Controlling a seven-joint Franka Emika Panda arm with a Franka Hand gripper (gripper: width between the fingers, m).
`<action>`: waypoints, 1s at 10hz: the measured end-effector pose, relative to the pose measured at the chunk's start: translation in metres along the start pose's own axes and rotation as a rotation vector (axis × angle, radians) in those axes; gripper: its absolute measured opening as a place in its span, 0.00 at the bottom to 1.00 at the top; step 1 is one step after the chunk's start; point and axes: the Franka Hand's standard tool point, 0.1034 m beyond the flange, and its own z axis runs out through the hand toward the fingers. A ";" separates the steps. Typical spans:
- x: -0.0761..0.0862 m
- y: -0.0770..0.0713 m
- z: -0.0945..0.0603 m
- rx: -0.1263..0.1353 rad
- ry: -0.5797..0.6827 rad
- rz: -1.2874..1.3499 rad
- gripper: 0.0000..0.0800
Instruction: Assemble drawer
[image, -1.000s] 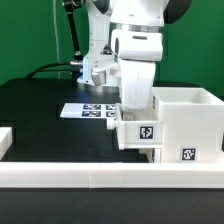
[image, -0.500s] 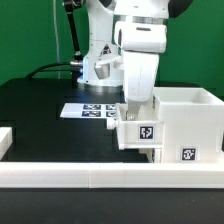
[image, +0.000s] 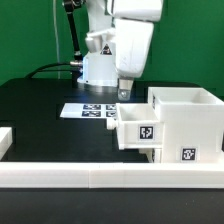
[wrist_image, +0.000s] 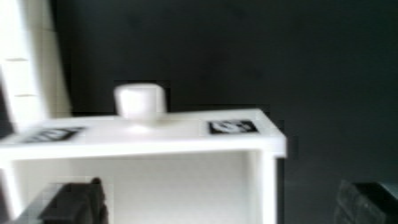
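The tall white housing (image: 186, 122) stands at the exterior view's right with a square tag low on its front. A shallow white tray (image: 140, 130) with its own tag sticks out of the housing's side toward the exterior view's left. My gripper (image: 122, 93) hangs open and empty just above that tray, apart from it. In the wrist view the tray's face (wrist_image: 160, 150) lies below my gripper (wrist_image: 222, 205). The face carries a short white knob (wrist_image: 139, 105) and two tags. The dark fingers (wrist_image: 71, 200) stand wide apart on either side.
The marker board (image: 90, 110) lies flat on the black table behind the tray. A long low white rail (image: 100, 177) runs along the front. A white part (image: 5, 140) shows at the exterior view's left edge, cut off. The robot's base stands at the back.
My gripper has risen from down at the tray to above it and shifted a little toward the exterior view's left. The tray and housing have stayed in place.
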 end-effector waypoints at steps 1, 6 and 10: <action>-0.016 -0.003 0.005 0.011 -0.001 -0.012 0.81; -0.044 0.021 0.035 0.024 0.013 -0.072 0.81; -0.032 0.022 0.050 0.035 0.026 -0.070 0.81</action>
